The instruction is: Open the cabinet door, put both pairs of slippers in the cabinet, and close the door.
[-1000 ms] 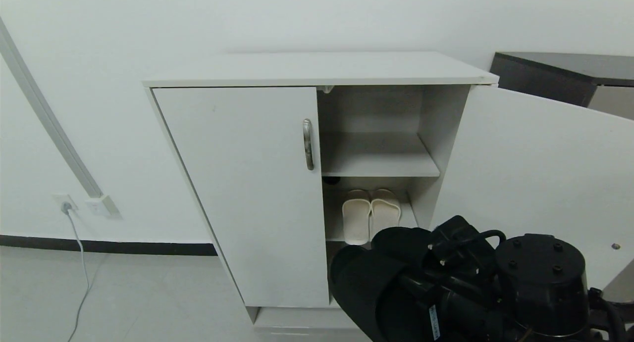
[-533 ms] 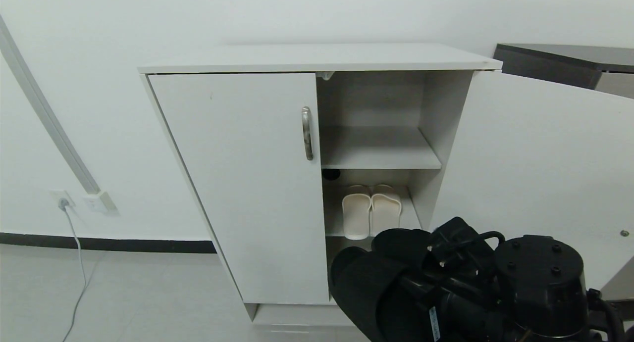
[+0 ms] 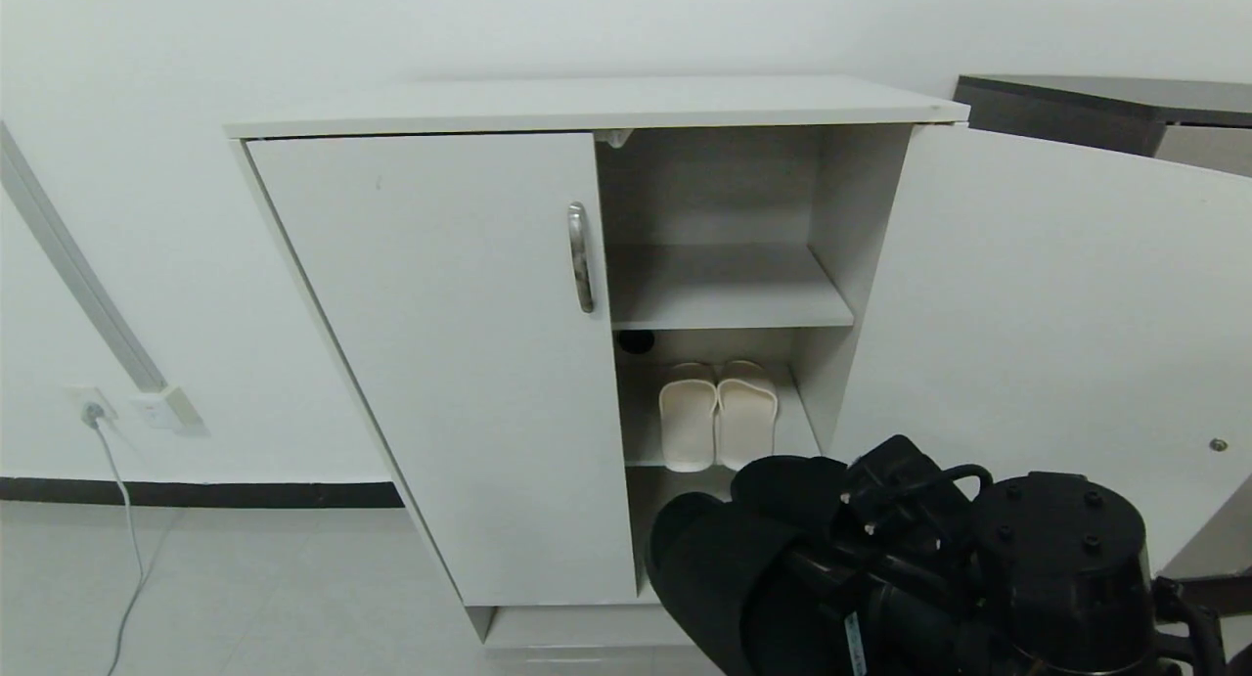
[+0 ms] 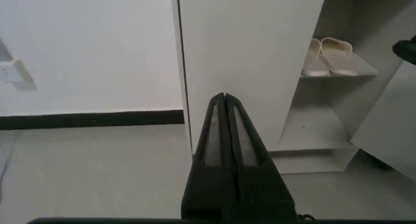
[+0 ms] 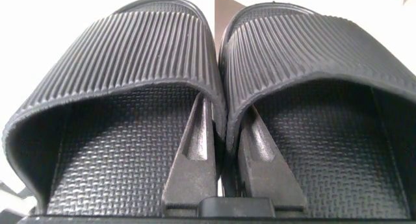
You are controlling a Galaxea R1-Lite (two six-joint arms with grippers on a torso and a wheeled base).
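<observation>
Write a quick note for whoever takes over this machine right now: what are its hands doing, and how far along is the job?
Left gripper: jaws shut, empty, low before the closed left door.
Right gripper: jaws shut on the black slippers, in front of the open cabinet.
White slippers: on the middle shelf.
Done: right door open, white pair in.
Left: put black slippers in, close the door.
</observation>
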